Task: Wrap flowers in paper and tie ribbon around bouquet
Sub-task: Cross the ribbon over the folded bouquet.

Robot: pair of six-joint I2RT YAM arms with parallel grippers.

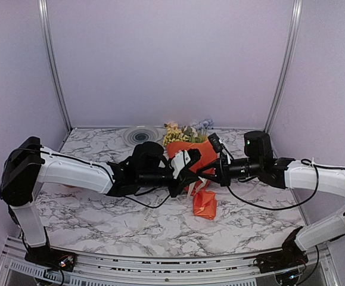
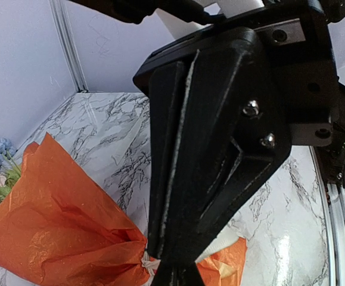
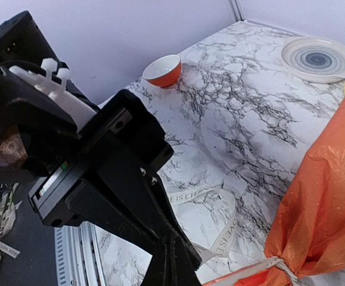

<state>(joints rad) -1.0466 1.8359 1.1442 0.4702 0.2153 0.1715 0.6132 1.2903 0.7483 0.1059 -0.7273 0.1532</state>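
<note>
Centrally: left gripper [image 2: 169,262], right gripper [image 3: 175,262] closed beside bouquet [image 1: 196,152] neck; open table [image 1: 100,208] nearside.

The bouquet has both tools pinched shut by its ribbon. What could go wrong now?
1. The left tool and right tool are shut near the cinched neck of the bouquet; a hard tug might rip the thin orange paper.
2. Part of the ribbon lies slack on the table, so the tie may come loose.

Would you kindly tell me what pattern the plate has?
The plate has dark concentric rings; right wrist view.
</note>
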